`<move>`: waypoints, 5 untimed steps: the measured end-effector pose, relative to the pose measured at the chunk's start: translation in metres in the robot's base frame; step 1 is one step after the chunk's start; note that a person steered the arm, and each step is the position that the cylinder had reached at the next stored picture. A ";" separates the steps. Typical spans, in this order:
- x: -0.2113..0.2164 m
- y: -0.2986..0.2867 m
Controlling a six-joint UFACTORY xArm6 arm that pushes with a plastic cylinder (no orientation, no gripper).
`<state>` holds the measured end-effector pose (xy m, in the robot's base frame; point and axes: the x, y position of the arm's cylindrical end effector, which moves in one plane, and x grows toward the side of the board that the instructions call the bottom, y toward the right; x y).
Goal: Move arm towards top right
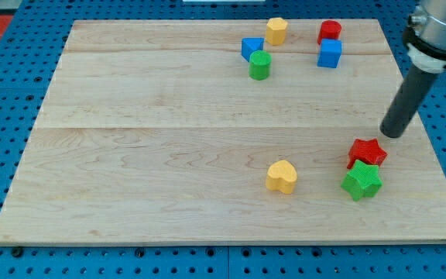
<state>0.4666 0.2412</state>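
Pale wooden board [130,155]; red star [368,150], green star [361,182], perhaps yellow heart [282,177].

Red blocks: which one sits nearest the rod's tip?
The red star, just below my tip and touching the green star; the other red block sits at the view's top.

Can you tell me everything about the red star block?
The red star block is a chunky, bright red star, plastic-looking, lying flat on the wooden board near the view's bottom right. The green star block sits against its lower edge. My tip stands just above and right of it, close but apparently not touching.
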 end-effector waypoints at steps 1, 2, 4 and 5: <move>0.032 -0.043; 0.040 -0.066; -0.039 -0.017; -0.101 0.073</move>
<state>0.3656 0.3141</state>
